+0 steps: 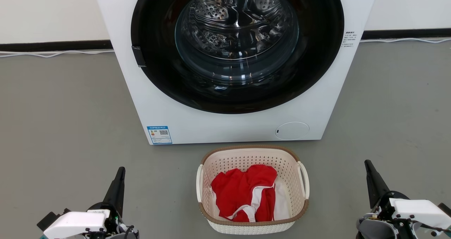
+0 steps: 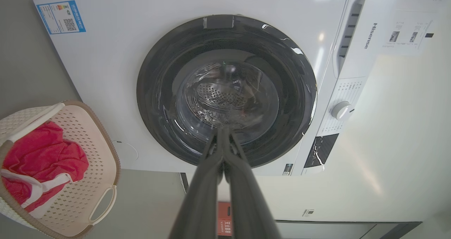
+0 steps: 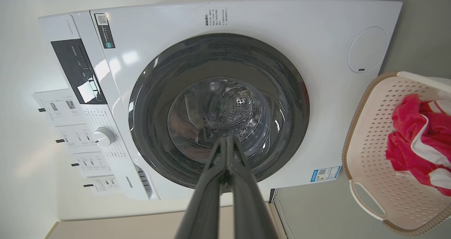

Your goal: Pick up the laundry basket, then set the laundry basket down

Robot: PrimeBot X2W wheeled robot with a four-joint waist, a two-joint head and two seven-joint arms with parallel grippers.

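Left gripper (image 1: 121, 172) sits low at my left on the head view, its two dark fingers pressed flat together with nothing between them, well apart from the basket. On my left wrist view those fingers meet at a point in front of the washing machine (image 2: 116, 73) door. Moving across, the laundry basket (image 1: 246, 160) stands on the grey floor (image 1: 63, 119) in the middle, just in front of the washing machine and between my two arms, upright, its brown rim level and a white handle on each side. Inside it I see a crumpled red garment (image 1: 243, 189) with white trim, lying over something white. Behind it the machine's round door is closed, the steel drum showing through the glass. Further right, the right gripper (image 1: 370, 170) is likewise pinched together and empty, well clear of the basket's right handle.
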